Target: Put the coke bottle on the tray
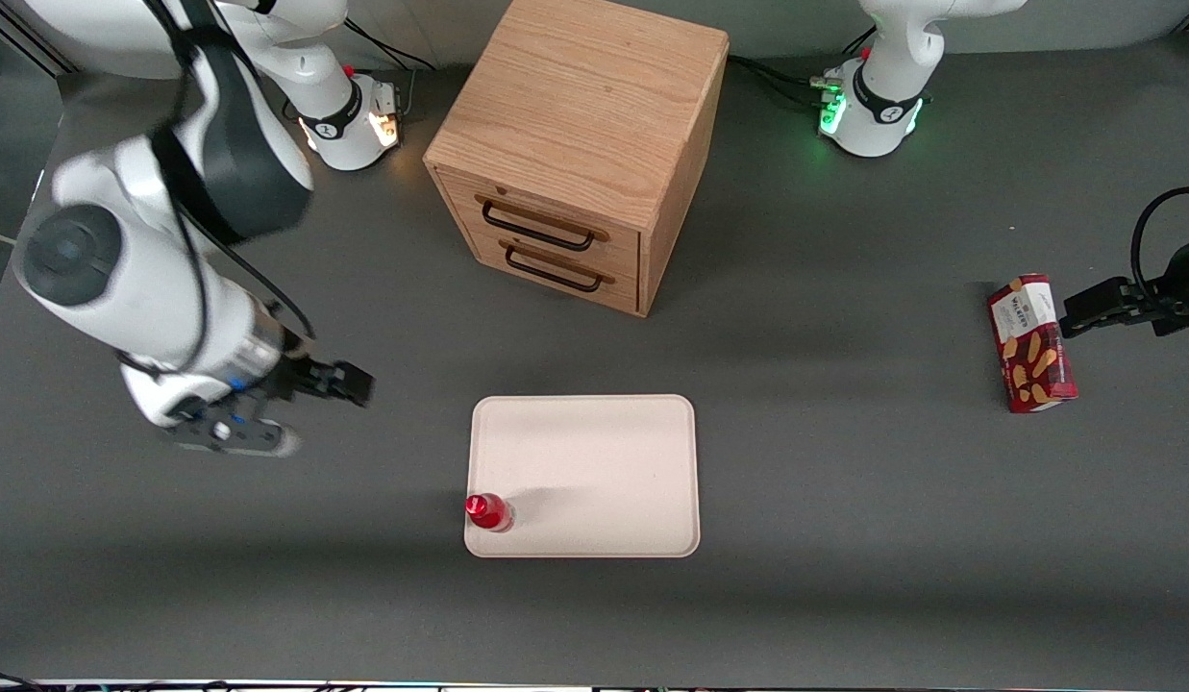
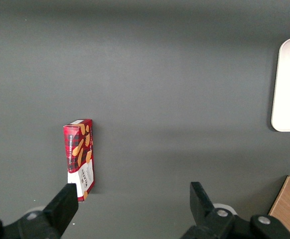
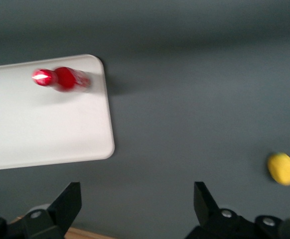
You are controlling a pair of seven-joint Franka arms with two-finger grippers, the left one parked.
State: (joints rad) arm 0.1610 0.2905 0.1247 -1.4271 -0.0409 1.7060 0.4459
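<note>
The coke bottle (image 1: 486,511), small and red with a red cap, stands upright on the tray (image 1: 594,461), in the tray's corner nearest the front camera and the working arm. The right wrist view shows the bottle (image 3: 60,78) on the pale tray (image 3: 35,129) too. My right gripper (image 1: 349,383) is open and empty. It hovers over the bare table, apart from the tray, toward the working arm's end. In the right wrist view its fingers (image 3: 137,190) are spread wide with only grey table between them.
A wooden two-drawer cabinet (image 1: 580,144) stands farther from the front camera than the tray. A red snack box (image 1: 1031,343) lies toward the parked arm's end. A small yellow object (image 3: 282,168) lies on the table near the gripper.
</note>
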